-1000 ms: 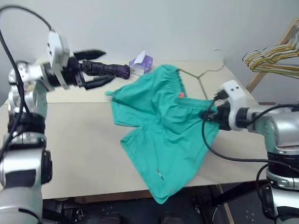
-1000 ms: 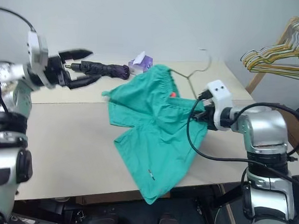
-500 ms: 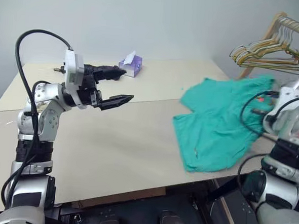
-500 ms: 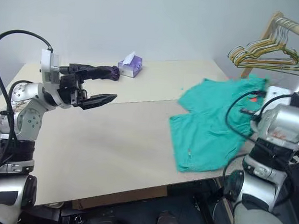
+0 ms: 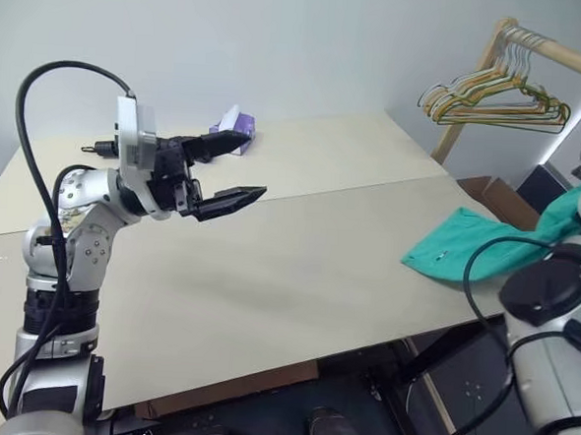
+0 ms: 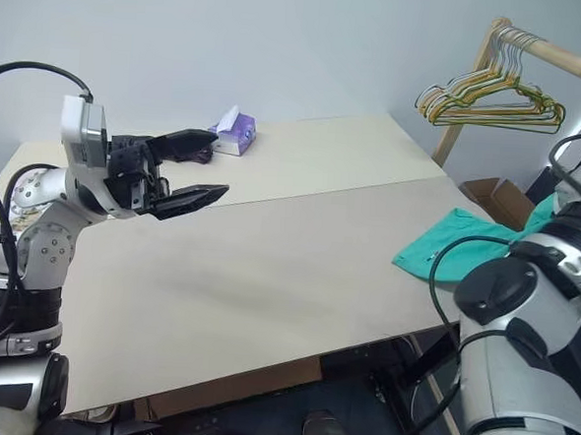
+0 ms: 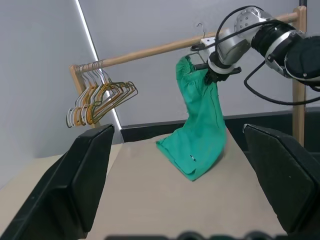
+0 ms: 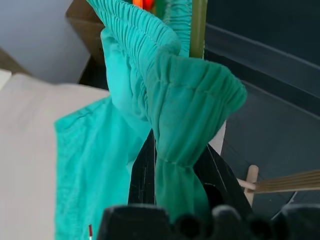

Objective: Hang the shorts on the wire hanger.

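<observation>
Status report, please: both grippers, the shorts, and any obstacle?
Left gripper open, empty, above the table. Right gripper shut on the shorts' waistband, lifted beside the wooden rail, lower end trailing on table. Wire hanger at waistband. No obstacle seen.

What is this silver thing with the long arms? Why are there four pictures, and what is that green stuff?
It's a robot with two arms, and each arm ends in a claw with two black fingers. Two pictures come from cameras in its head, looking down over a big table. The other two come from little cameras on its wrists, so you look along the claws.

The green stuff is a pair of shorts. The right claw is shut on their stretchy waistband and lifts them up by a wooden rail, with the bottom end trailing on the table's edge. The left claw is open and holds nothing. More hangers dangle from the rail. A small purple box sits at the table's far side.
</observation>
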Robot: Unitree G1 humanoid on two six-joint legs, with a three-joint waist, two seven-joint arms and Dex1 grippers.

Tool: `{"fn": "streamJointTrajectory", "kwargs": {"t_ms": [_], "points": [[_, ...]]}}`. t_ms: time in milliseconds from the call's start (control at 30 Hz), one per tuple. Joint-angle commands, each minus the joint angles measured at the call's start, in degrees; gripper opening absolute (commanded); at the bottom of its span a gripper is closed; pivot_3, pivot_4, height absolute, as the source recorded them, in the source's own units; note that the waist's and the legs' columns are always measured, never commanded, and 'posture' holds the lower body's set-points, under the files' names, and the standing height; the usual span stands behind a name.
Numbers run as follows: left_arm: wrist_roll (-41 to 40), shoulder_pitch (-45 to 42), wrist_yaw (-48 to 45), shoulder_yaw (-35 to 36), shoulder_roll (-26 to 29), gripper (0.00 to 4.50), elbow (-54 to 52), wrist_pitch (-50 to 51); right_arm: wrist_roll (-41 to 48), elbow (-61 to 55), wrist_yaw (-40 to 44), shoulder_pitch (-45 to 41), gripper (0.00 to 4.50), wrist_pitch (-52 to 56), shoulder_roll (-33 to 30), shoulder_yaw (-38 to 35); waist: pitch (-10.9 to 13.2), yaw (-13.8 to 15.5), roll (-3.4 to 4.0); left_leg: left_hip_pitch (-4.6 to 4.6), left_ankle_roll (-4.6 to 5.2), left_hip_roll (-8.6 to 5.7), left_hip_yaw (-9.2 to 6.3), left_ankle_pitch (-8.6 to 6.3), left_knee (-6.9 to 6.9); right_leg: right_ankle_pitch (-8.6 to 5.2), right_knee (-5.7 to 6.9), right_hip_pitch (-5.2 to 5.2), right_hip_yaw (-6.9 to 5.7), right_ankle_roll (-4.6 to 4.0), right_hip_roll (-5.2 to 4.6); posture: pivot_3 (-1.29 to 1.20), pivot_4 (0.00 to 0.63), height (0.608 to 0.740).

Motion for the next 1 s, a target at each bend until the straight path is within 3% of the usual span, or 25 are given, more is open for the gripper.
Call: {"fn": "streamJointTrajectory", "kwargs": {"t_ms": [33, 400, 900, 1000], "points": [[-2.46, -1.93, 0.76, 1.64, 0.2, 4.47, -2.24, 0.08, 3.51, 7.34, -2.34, -4.35, 0.0, -6.94, -5.52, 1.01, 0.04, 0.09, 0.07, -0.01, 0.0, 0.0, 0.0, 0.0, -0.03, 0.0, -0.06, 0.01, 0.0, 0.0, 0.0, -0.11, 0.0, 0.74], [-6.45, -0.77, 1.41, 2.77, -1.44, 4.47, -3.39, -0.72, 15.18, 24.71, -6.03, -5.68, 0.0, -14.76, -15.38, -0.38, 0.12, 0.13, 0.28, -0.01, 0.01, -0.02, 0.1, 0.0, -0.21, 0.0, -0.27, 0.02, 0.08, 0.0, -0.01, -0.1, 0.0, 0.74], [-7.11, -1.25, -0.85, 2.55, -2.35, 4.47, -0.78, -2.32, 20.96, 27.51, -5.85, 0.66, 0.0, -15.99, -17.15, 5.27, 0.13, 0.1, 0.3, 0.01, 0.01, -0.01, 0.11, 0.0, -0.22, 0.0, -0.34, 0.08, 0.08, 0.01, 0.0, -0.14, 0.0, 0.74], [-7.52, -1.9, -1.82, 2.55, -2.78, 4.5, 0.06, -2.82, 19.28, 26.37, -3.78, 1.56, 0.85, -14.88, -16.8, 10.06, 0.13, 0.01, 0.3, 0.02, 0.01, -0.01, 0.11, 0.0, -0.22, 0.0, -0.35, 0.1, 0.08, 0.01, 0.02, -0.15, 0.0, 0.74]]}}
